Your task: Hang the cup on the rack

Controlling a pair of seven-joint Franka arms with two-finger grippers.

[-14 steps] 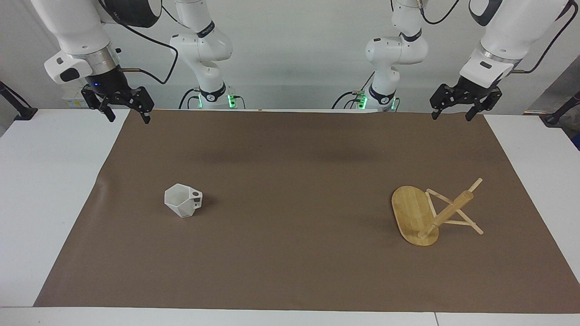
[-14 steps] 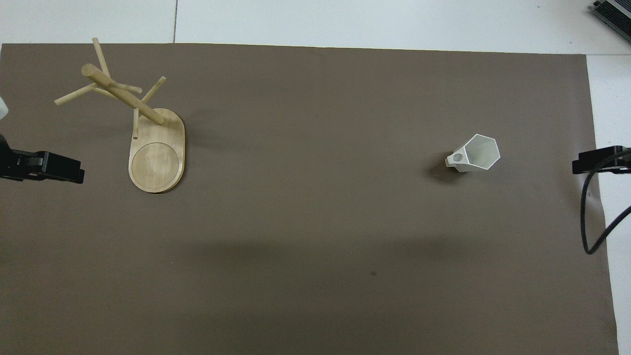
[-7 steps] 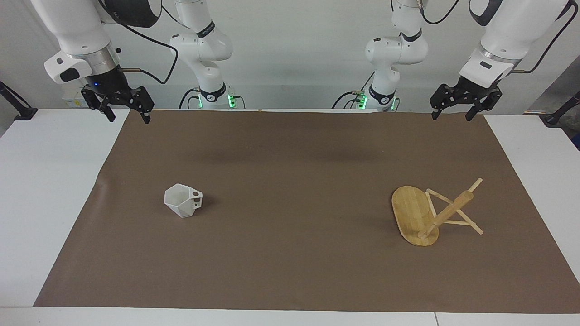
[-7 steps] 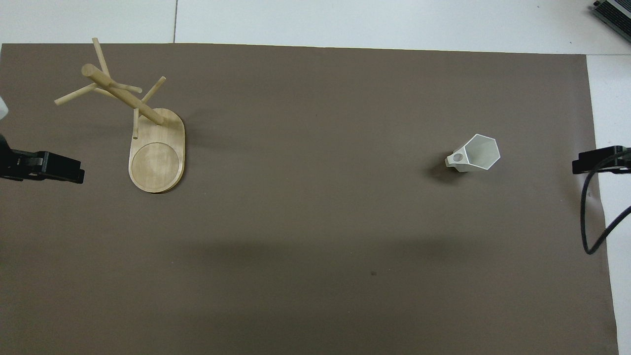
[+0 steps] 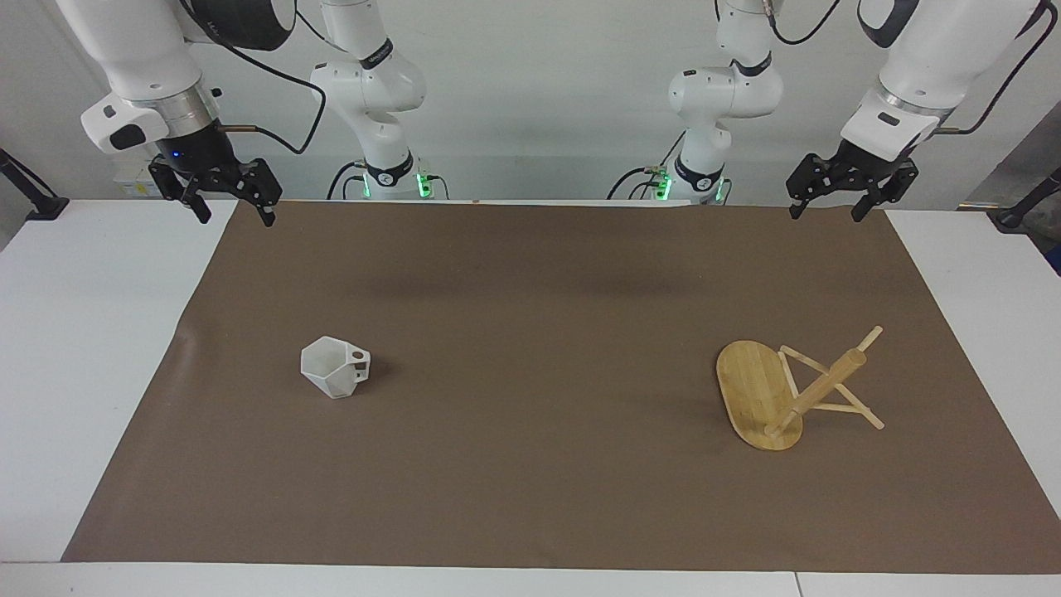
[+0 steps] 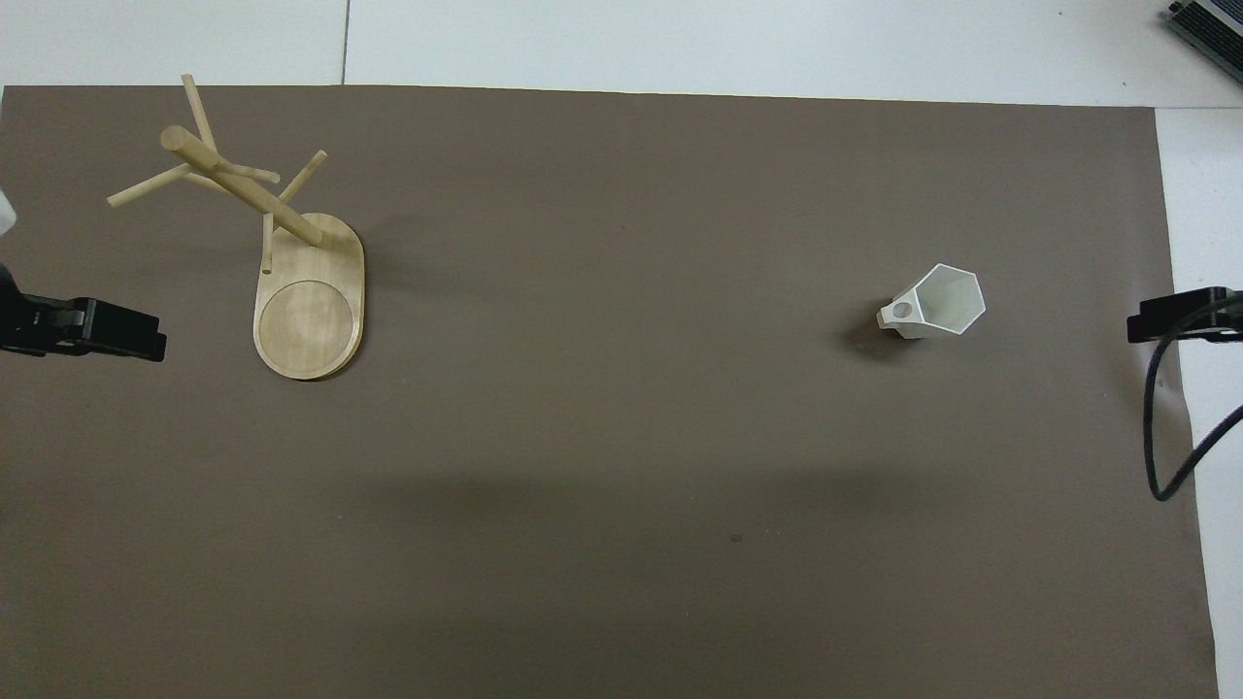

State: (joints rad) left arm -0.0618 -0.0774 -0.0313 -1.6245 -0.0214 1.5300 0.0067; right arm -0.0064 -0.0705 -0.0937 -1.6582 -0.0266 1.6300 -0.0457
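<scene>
The white faceted cup (image 5: 335, 366) stands open side up on the brown mat, toward the right arm's end, with its handle pointing at the left arm's end; it also shows in the overhead view (image 6: 934, 303). The bamboo rack (image 5: 758, 394) stands on its oval base toward the left arm's end, its pegs bare; it also shows in the overhead view (image 6: 309, 311). My right gripper (image 5: 234, 209) hangs open and empty in the air over the mat's corner by its base. My left gripper (image 5: 825, 211) hangs open and empty over the other near corner. Both arms wait.
A brown mat (image 5: 530, 298) covers most of the white table (image 5: 75, 348). A black cable (image 6: 1156, 427) hangs from the right arm over the mat's edge. A dark device corner (image 6: 1209, 24) lies at the table's farthest corner.
</scene>
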